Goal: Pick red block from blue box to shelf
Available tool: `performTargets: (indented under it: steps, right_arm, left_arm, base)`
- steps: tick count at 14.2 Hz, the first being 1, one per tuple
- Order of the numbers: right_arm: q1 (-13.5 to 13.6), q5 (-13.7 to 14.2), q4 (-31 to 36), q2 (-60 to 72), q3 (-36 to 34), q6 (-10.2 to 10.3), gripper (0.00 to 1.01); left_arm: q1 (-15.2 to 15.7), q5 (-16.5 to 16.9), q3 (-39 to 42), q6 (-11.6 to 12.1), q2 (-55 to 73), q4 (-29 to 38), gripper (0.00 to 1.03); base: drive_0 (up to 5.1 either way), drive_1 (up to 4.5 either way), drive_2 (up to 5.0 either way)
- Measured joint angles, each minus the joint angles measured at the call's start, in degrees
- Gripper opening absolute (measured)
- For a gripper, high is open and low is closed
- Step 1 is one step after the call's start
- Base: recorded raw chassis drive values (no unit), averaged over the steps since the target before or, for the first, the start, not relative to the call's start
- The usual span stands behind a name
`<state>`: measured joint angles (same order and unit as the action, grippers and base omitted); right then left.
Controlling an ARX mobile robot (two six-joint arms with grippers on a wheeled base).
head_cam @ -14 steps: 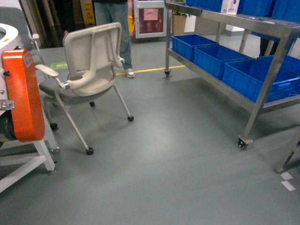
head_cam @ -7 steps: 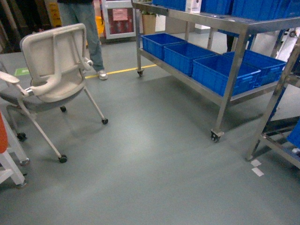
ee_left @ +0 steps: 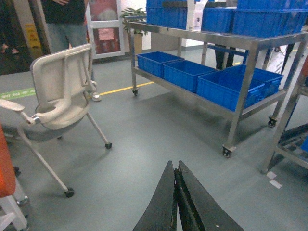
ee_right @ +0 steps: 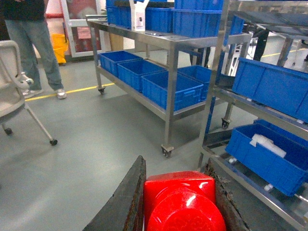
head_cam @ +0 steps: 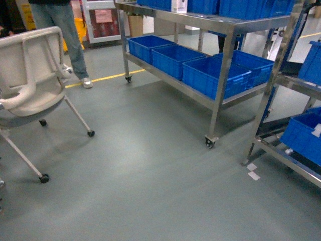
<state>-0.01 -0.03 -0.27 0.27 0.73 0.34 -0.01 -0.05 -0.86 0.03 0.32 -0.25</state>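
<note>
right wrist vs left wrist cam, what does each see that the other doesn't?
Right wrist only: the red block clamped in the right gripper, and a white item in a blue crate. Left wrist only: the left gripper, shut and empty, and the whole white chair. Both: the shelf with dark blue crates, a standing person, the yellow floor line.

One red block (ee_right: 180, 202); two steel shelf racks, the farther shelf (head_cam: 220, 25) and another (head_cam: 286, 80) to its right; four dark blue crates (head_cam: 213, 75) on its lower tier; one chair (head_cam: 30, 75); more than one standing person (head_cam: 60, 25).
</note>
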Motion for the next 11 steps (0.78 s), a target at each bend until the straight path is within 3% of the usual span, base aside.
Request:
performTargets:
  steps: [11]
  right_arm:
    - [0.0,0.0,0.0,0.0,0.0,0.0,0.28]
  left_arm:
    - [0.0,0.0,0.0,0.0,0.0,0.0,0.02]
  base:
    - [-1.6,-1.59,-1.6]
